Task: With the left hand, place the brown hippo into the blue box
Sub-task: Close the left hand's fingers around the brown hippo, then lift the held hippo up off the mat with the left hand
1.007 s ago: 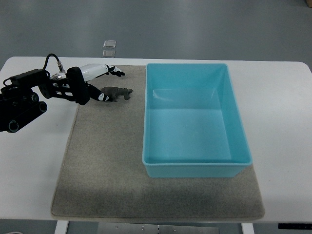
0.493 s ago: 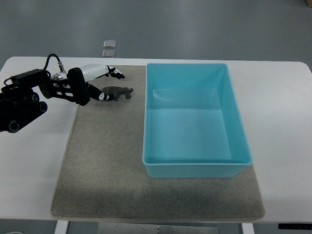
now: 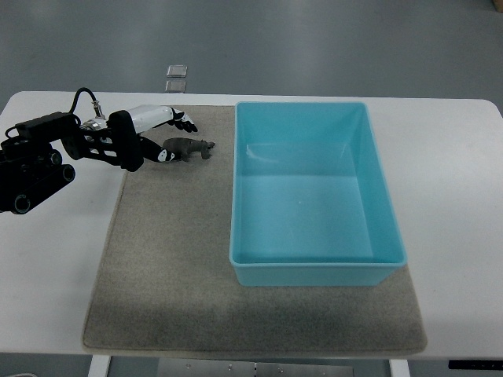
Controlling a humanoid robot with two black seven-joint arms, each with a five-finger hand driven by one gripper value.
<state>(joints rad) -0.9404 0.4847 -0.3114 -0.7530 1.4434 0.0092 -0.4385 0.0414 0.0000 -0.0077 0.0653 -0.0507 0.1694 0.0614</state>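
Near the mat's far-left corner, my left hand [image 3: 161, 133] sits at the brown hippo [image 3: 189, 148], fingers spread around its rear with no firm hold that I can see. I judge this the grasping step; next I must close, lift, and carry it rightward over the blue box [image 3: 314, 267].

Small brown hippo [image 3: 189, 148], standing on its feet, head pointing toward the blue box [image 3: 314, 269]; just left of that open, empty box's far corner.
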